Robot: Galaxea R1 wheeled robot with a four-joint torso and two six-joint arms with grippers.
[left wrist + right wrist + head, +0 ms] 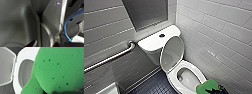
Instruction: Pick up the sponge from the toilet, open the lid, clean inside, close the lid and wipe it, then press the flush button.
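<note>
The lid [172,53] stands raised against the tank, and the white seat ring [194,72] and the bowl [187,78] lie bare below it. The bright green sponge [206,86] hangs over the ring's near right rim, with my right gripper [214,89] shut on it. In the right wrist view the sponge [58,69] looms large in front of the ring [25,55], the bowl opening [25,73] and the raised lid [6,65]. The dark flush button [162,35] sits in the middle of the white tank cover [151,41]. The left wrist view gives dark robot parts and a blue cable [67,25].
A metal grab bar [111,58] runs along the tiled left wall. A tiled wall [224,37] stands close on the toilet's right. Dark floor [156,86] lies left of the bowl, and a white object [109,89] pokes in at the lower left.
</note>
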